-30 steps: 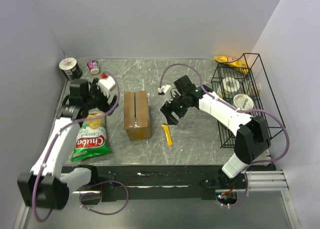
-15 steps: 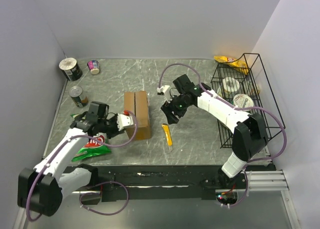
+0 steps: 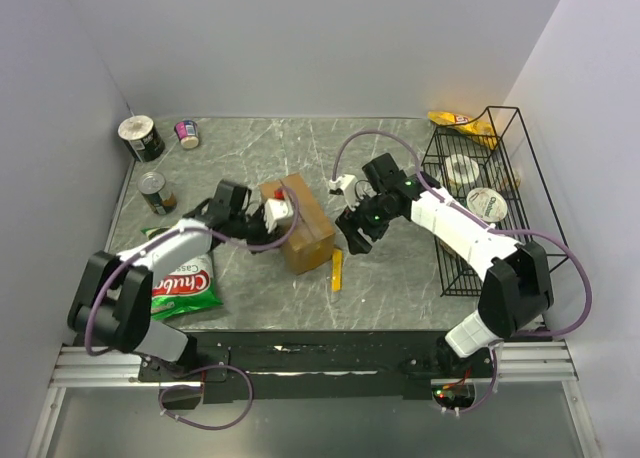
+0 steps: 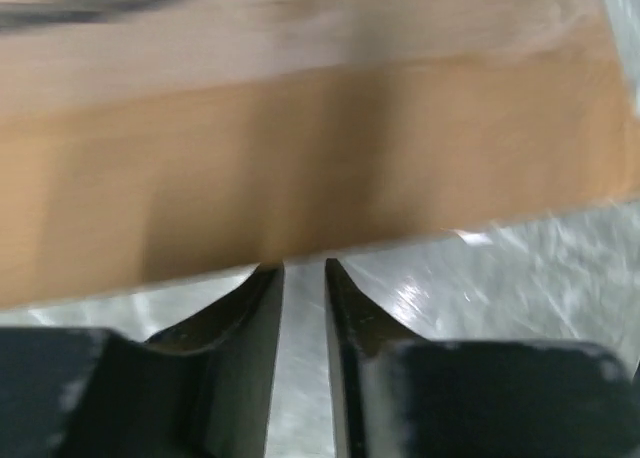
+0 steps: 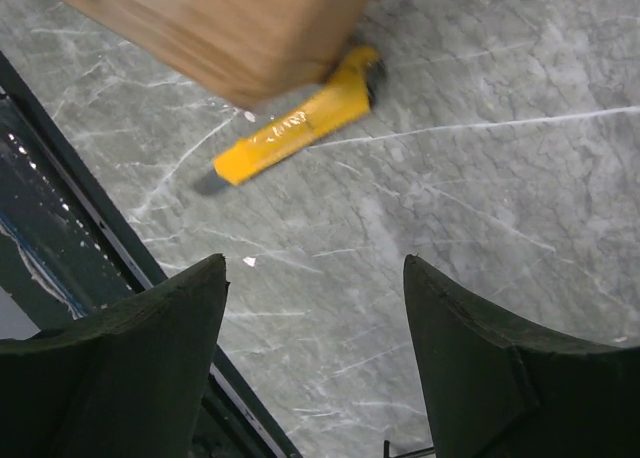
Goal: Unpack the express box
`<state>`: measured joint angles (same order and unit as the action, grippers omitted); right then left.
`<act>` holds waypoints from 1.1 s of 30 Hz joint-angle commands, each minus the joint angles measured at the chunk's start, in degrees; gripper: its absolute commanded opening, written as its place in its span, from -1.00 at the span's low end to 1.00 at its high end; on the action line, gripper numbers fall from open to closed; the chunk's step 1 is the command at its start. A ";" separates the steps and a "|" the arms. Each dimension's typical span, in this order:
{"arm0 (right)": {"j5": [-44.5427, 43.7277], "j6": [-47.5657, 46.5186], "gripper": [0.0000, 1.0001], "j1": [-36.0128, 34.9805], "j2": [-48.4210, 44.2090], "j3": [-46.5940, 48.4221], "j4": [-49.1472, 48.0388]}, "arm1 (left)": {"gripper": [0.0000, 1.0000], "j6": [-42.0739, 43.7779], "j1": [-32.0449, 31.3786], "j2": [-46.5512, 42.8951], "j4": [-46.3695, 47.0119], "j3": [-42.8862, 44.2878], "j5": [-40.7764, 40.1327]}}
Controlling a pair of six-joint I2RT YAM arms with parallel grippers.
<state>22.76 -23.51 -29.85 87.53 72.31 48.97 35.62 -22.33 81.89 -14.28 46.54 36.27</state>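
Note:
The express box (image 3: 308,226) is a brown carton lying askew at mid-table. It fills the top of the left wrist view (image 4: 300,128), blurred. My left gripper (image 3: 274,214) is pressed against the box's left side. Its fingertips (image 4: 297,268) touch the carton's lower edge, with a narrow gap and only table between them. My right gripper (image 3: 357,230) hovers open just right of the box, nothing between its fingers (image 5: 315,268). A yellow utility knife (image 3: 338,270) lies by the box's near right corner (image 5: 220,28).
A green chips bag (image 3: 180,283) lies under the left arm. A tin can (image 3: 155,190), a larger can (image 3: 140,136) and a small cup (image 3: 187,132) stand at the back left. A black wire rack (image 3: 447,278) with bowls stands right, a yellow packet (image 3: 455,121) behind it.
My left arm swung down from the left to the box, its jaws narrowing, and pushed the box right and turned it. The right gripper shifted slightly right, staying open.

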 commanded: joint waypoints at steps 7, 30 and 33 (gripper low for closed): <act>2.63 -3.48 0.61 -0.04 4.58 5.47 -3.70 | 0.68 -15.71 14.32 -12.18 -9.28 8.29 -0.68; -6.84 -7.87 0.43 -5.58 34.90 42.46 -4.76 | 0.72 -43.53 21.45 -2.78 -0.82 10.07 6.45; -9.74 -8.40 0.43 -5.14 37.36 45.10 -6.08 | 0.76 -44.04 22.15 -7.60 0.47 9.53 3.38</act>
<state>18.31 -30.26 -35.66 122.85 112.84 46.41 -9.02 -0.84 80.86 -12.03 56.88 41.08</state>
